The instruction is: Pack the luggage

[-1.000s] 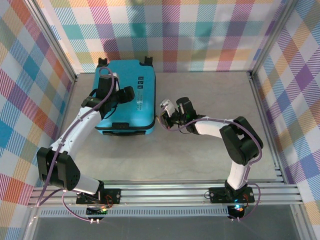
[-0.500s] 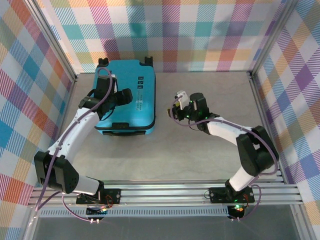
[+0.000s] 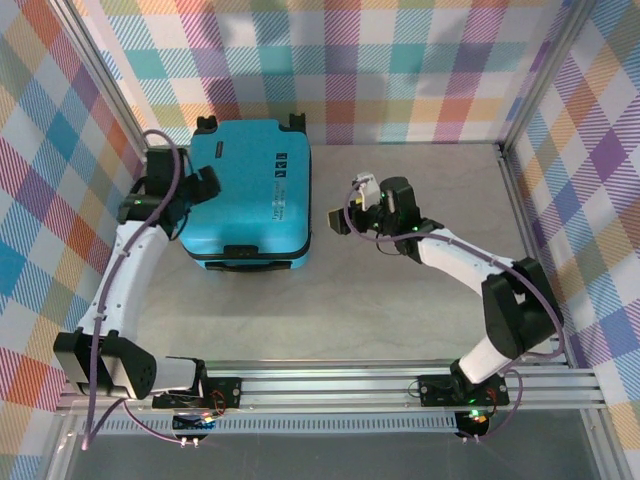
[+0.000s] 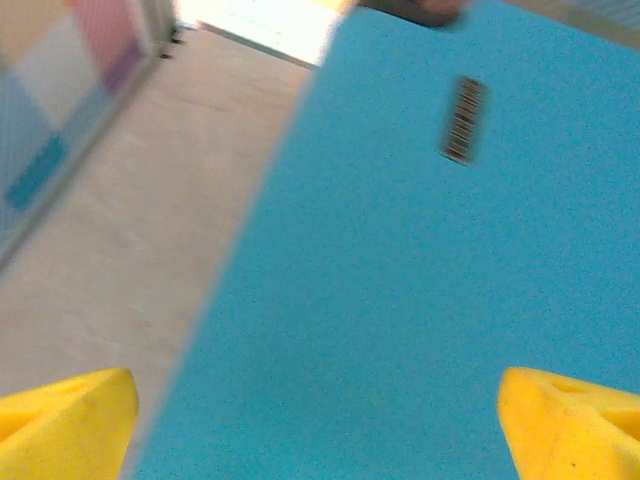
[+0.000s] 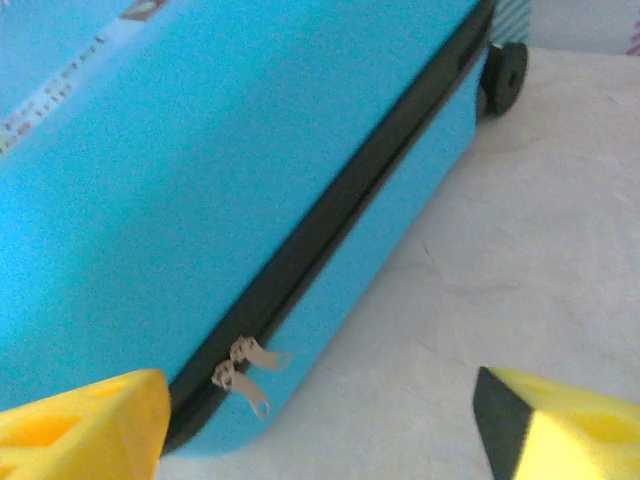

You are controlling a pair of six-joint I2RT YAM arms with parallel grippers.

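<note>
L gripper [image 3: 205,186] slid off the luggage [image 3: 250,195] lid to its left edge; R gripper [image 3: 338,218] backed off its right side; both spread, empty. It lies shut; packing prob. done

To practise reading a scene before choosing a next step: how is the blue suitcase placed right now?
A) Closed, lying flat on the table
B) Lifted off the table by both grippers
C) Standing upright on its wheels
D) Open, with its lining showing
A: the luggage lies flat on the table, shell up. The right wrist view shows its black zipper seam shut, with the zipper pulls hanging at it.
</note>
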